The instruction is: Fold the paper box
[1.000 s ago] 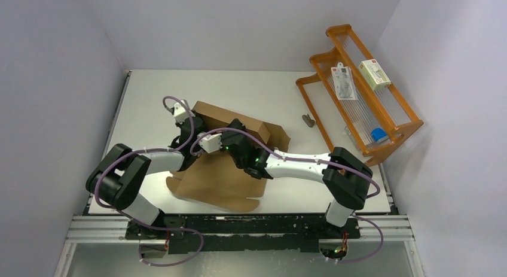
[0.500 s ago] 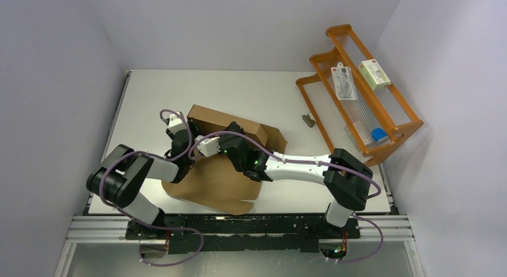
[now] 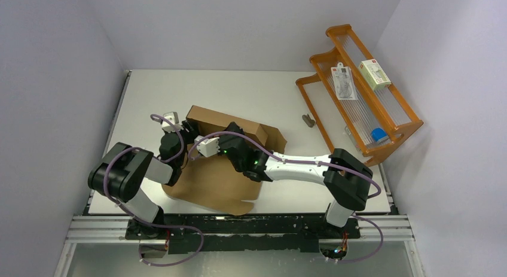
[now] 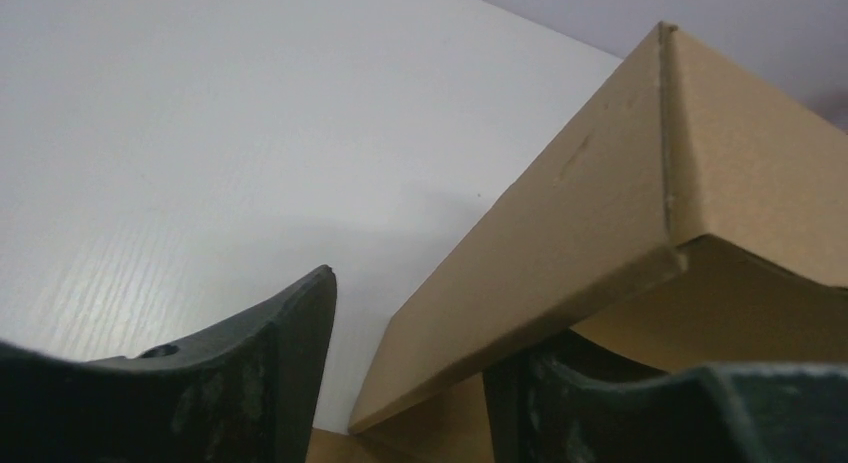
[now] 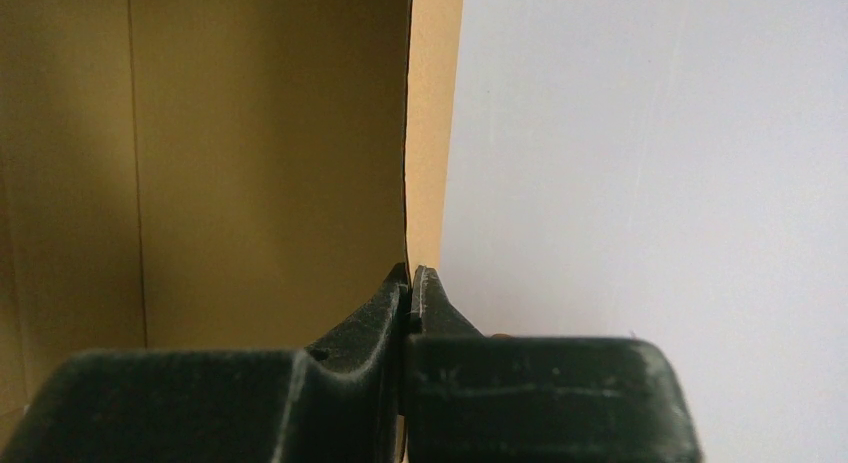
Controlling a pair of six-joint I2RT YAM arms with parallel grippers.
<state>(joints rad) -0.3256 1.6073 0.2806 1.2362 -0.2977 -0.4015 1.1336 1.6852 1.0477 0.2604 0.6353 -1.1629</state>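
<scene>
The paper box (image 3: 218, 178), plain brown corrugated cardboard, lies partly folded mid-table with its far wall (image 3: 230, 122) raised. At its left end my left gripper (image 3: 184, 138) stands open. In the left wrist view a corner of the box (image 4: 600, 213) sits in the gap of the left gripper (image 4: 420, 368), crossing above the right finger (image 4: 620, 408) and clear of the left finger (image 4: 250, 383). My right gripper (image 3: 197, 150) reaches across the box from the right. In its wrist view the right gripper (image 5: 410, 278) is shut on a thin upright cardboard edge (image 5: 435, 133).
An orange wire rack (image 3: 359, 91) stands at the back right, holding a white-and-green carton (image 3: 375, 73), a packet (image 3: 344, 81) and a blue item (image 3: 378, 134). A small dark object (image 3: 308, 119) lies on the table beside the rack.
My left gripper has opened wider around a corner of the box. The box has shifted slightly toward the near edge. The right gripper stays shut on the cardboard.
</scene>
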